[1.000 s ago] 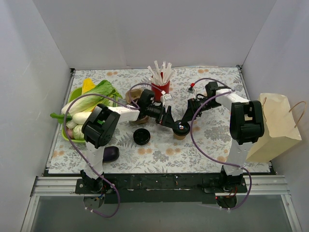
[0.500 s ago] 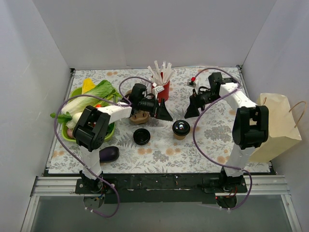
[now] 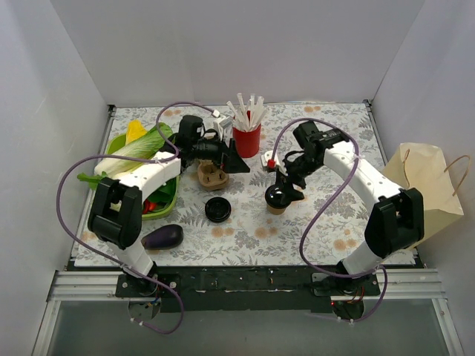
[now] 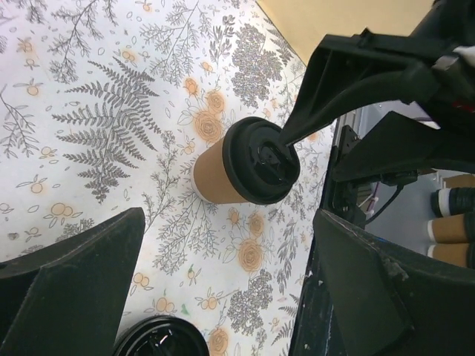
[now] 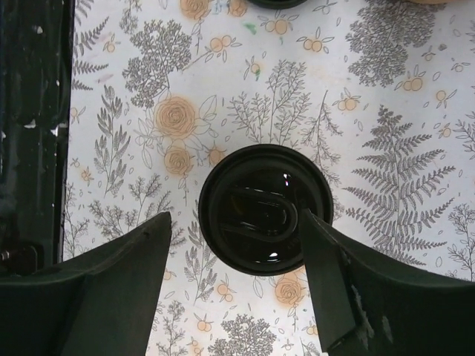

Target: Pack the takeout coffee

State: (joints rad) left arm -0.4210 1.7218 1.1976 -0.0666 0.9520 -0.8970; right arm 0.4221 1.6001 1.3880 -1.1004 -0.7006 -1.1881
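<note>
While the takeout coffee (image 4: 211, 174) stands upright midway between the worktop's (image 3: 334, 222) side edges, long axis vertical and lid up, the right gripper (image 5: 234, 219) hangs above it, jaws wide either side of the lid, gripping nothing. The left gripper (image 4: 228, 222) gapes empty, apart.

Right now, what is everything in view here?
takeout coffee: one, tan with black lid, centre
loose lid: one, black, left of the coffee
cup of straws: one, red, white straws, far centre
cup carrier: one, beige, left of centre
eggplant: one, purple, near left
tray: one, green, far left, holding napa cabbage
paper bag: one, tan, past the right edge
tablecloth: one, white floral, under everything
left claw: one, black, open, beside the carrier
right claw: one, black, open, above the coffee lid
</note>
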